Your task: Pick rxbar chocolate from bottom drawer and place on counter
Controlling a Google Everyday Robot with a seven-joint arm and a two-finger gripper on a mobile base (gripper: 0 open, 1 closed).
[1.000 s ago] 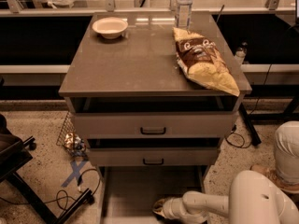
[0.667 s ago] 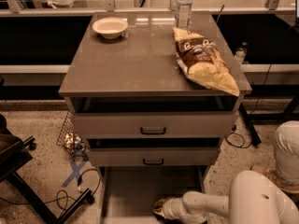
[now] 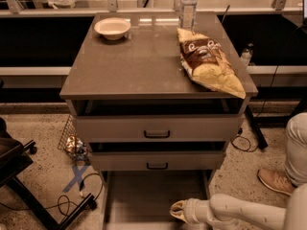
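My gripper (image 3: 176, 211) is low in the open bottom drawer (image 3: 136, 195), near its front right, with the pale arm reaching in from the lower right. The rxbar chocolate does not show; it is hidden or out of view. The drawer's flat floor to the left of the gripper is bare. The counter (image 3: 139, 61) is the grey-brown top of the cabinet, above the two upper drawers, which stand slightly ajar.
On the counter lie a brown-and-yellow chip bag (image 3: 208, 61) at the right, a white bowl (image 3: 112, 28) at the back left and a water bottle (image 3: 188, 6) at the back. A person's leg and shoe (image 3: 276, 181) stand right of the cabinet. A chair base (image 3: 29, 186) and cables lie left.
The gripper has moved up and a little sideways in the bottom drawer. The arm's bulk behind it sits lower and further right in the picture. Nothing on the counter has moved.
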